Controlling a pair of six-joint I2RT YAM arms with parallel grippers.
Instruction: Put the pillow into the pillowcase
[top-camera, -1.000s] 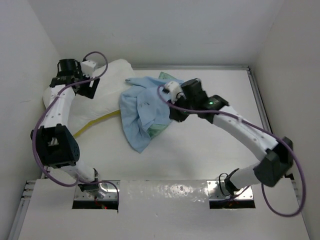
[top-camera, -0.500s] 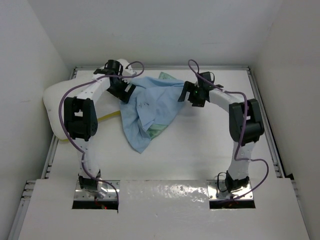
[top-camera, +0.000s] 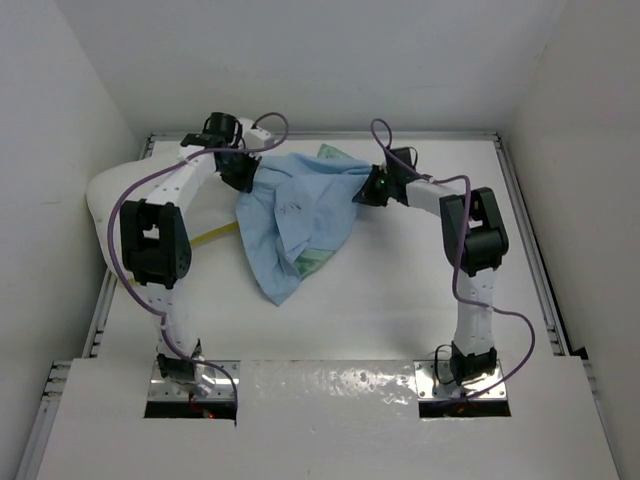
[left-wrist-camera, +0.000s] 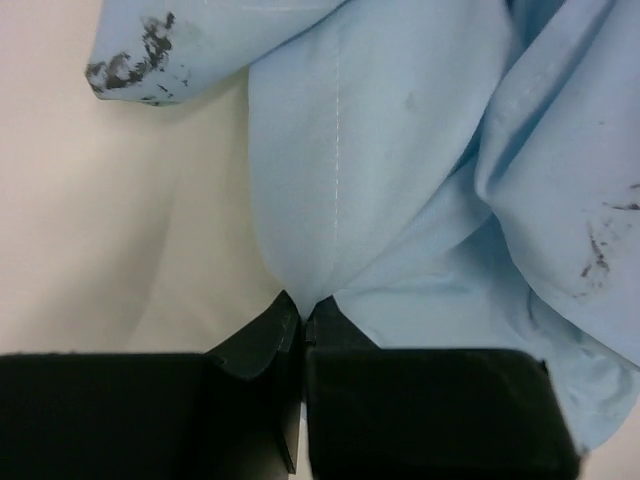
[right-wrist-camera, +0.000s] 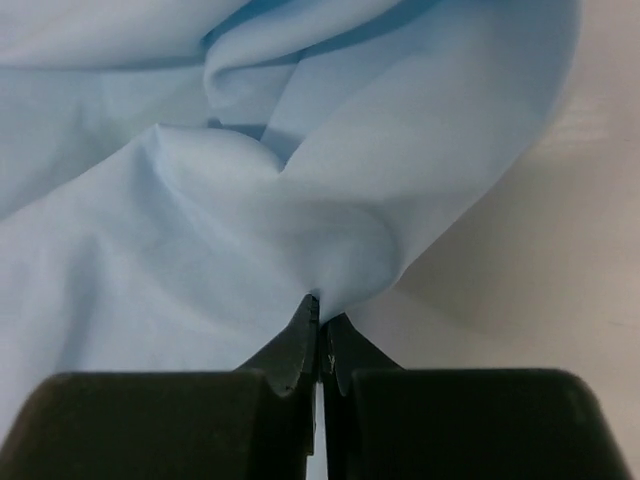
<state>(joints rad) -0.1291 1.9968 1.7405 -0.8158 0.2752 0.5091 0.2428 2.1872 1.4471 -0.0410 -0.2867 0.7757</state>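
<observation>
Left gripper (left-wrist-camera: 301, 318) clamped on pillowcase (top-camera: 292, 215) edge, right gripper (right-wrist-camera: 320, 318) pinching opposite edge; it lies bunched between them. Pillow (top-camera: 108, 205) beyond left gripper, not yet inside; opening mouth and insertion left

Crumpled light-blue pillowcase (top-camera: 290, 215), white pillow (top-camera: 98, 200) left

We see bright, even light, soft shadows, glare on the shiny strip (top-camera: 330, 385); the pillowcase (left-wrist-camera: 400, 150) looks sharp.
</observation>
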